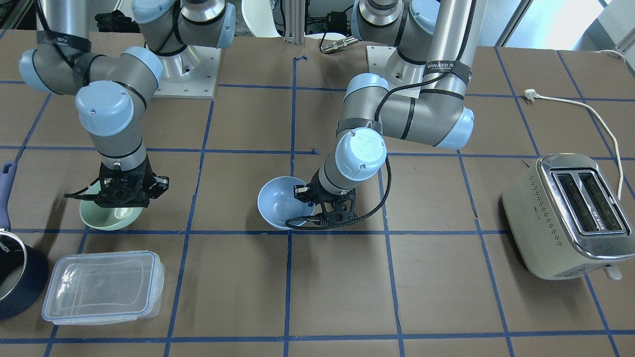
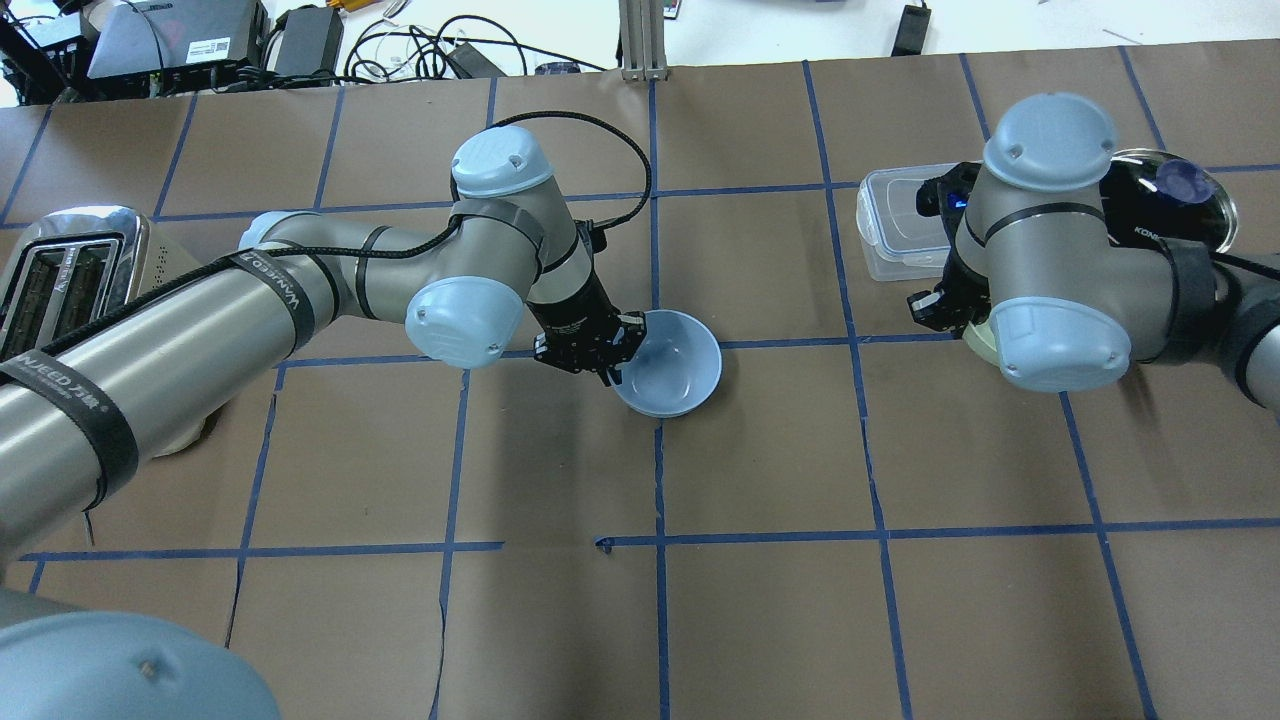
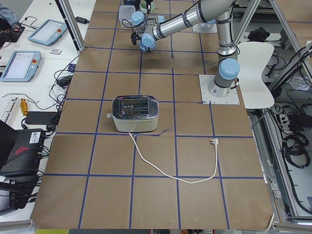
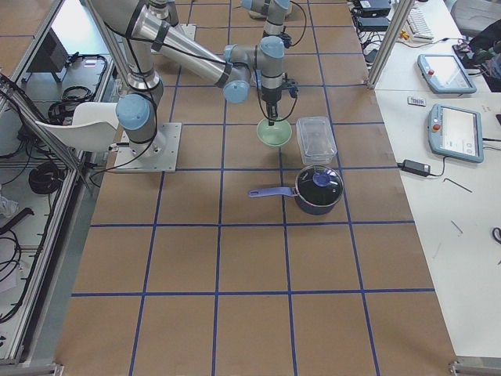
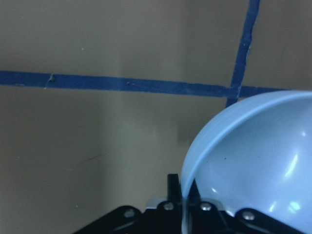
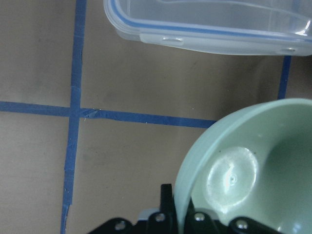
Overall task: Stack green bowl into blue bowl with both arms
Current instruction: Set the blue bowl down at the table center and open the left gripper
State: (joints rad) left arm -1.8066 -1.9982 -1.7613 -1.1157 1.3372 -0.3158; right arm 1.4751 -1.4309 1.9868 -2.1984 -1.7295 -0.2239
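The pale blue bowl (image 1: 279, 207) sits near the table's middle, tilted; it also shows in the overhead view (image 2: 672, 365). My left gripper (image 1: 308, 197) is shut on its rim, with one finger inside and one outside, as the left wrist view shows (image 5: 184, 197). The mint-green bowl (image 1: 110, 218) is raised off the table by the clear container. My right gripper (image 1: 119, 204) is shut on its rim, with the rim between the fingers in the right wrist view (image 6: 179, 214). In the overhead view the right arm hides most of the green bowl (image 2: 977, 338).
A clear lidded container (image 1: 101, 287) lies just in front of the green bowl. A dark navy pot (image 1: 15, 277) with a handle stands beside it. A silver toaster (image 1: 570, 213) with its cord (image 1: 595, 124) stands at the left arm's end of the table.
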